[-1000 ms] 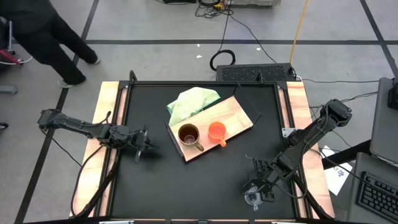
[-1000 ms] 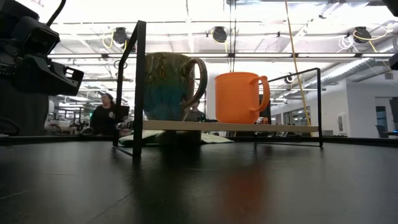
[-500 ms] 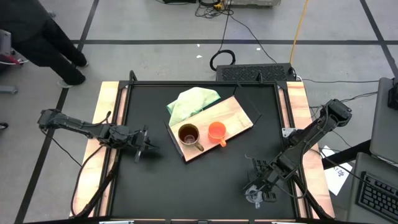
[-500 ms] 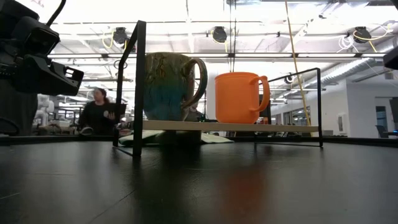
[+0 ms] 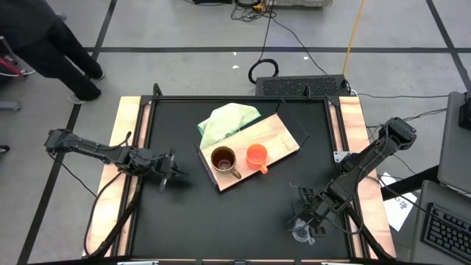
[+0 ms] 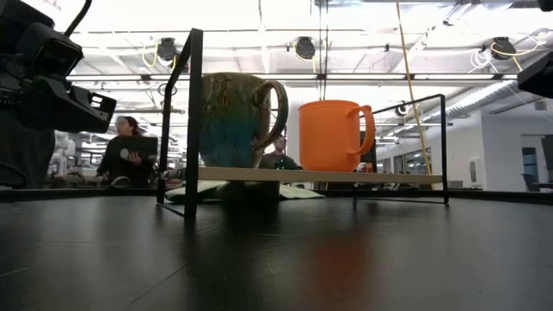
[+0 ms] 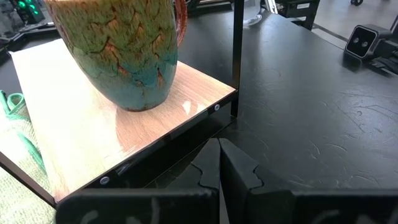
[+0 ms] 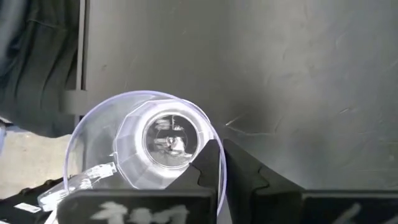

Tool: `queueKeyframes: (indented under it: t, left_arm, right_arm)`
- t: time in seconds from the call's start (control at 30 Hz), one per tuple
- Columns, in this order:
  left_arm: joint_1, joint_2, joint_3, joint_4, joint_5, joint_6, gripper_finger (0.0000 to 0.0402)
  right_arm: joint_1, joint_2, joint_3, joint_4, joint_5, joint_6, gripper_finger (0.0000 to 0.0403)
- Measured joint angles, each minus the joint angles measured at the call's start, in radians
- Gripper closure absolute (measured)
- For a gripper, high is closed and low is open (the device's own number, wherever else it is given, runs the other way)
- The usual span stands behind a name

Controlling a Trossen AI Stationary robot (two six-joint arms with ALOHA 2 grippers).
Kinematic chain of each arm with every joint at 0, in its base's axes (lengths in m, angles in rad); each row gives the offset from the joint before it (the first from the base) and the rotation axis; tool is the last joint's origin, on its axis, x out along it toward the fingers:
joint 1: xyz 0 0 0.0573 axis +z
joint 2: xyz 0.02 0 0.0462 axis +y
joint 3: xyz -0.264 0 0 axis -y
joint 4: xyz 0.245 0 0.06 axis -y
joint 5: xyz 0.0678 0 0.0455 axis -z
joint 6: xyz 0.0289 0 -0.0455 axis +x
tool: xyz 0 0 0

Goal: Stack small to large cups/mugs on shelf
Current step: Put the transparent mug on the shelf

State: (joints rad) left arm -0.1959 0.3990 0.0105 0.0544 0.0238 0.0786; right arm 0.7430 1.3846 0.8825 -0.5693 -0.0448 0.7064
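Note:
The small clear glass cup [image 8: 149, 146] stands on its base on the black table near the front right [image 5: 300, 234], with my right gripper [image 8: 227, 171] shut on it. On the light-brown wooden shelf [image 5: 276, 136] stand the brown mug [image 5: 223, 160] and, to its right, the orange cup [image 5: 256, 155], both upright. In the low view the mug [image 6: 233, 118] and the orange cup [image 6: 333, 134] stand side by side on the board [image 6: 406, 178]. My left gripper [image 5: 174, 177] waits shut, left of the shelf, facing the mug [image 7: 118, 50]. My right gripper pinches the glass cup's wall at the rim [image 8: 219, 155], one finger [image 8: 208, 171] inside the cup and the other [image 8: 252, 174] outside. The fingers come from above, pointing down. The cup stands upright with its base on the table.
A light green cloth [image 5: 228, 121] lies under the shelf's far left end. The shelf's black metal frame posts [image 6: 192, 121] rise at its corners. A cable coil [image 5: 263, 70] lies beyond the far edge. A person [image 6: 130, 155] shows in the room behind.
My right gripper has shut on the glass cup's rim, staying in place near the front right. The cup has kept its place on the table.

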Motion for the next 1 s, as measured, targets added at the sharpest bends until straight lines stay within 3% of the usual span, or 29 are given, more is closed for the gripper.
queueKeyframes:
  t: [0.33,0.73,1.0]
  left_arm:
    - [0.000,0.000,0.000,0.000,0.000,0.001,0.0396]
    - [0.000,0.000,0.000,-0.001,0.000,0.002,0.0396]
    - [0.000,0.000,0.000,-0.002,0.000,0.002,0.0396]
  right_arm:
    - [0.006,-0.003,0.000,-0.010,0.028,-0.065,0.0402]
    - [0.031,-0.115,0.000,0.027,0.204,-0.212,0.0402]
    - [0.021,-0.228,-0.096,0.228,0.206,-0.351,0.0403]
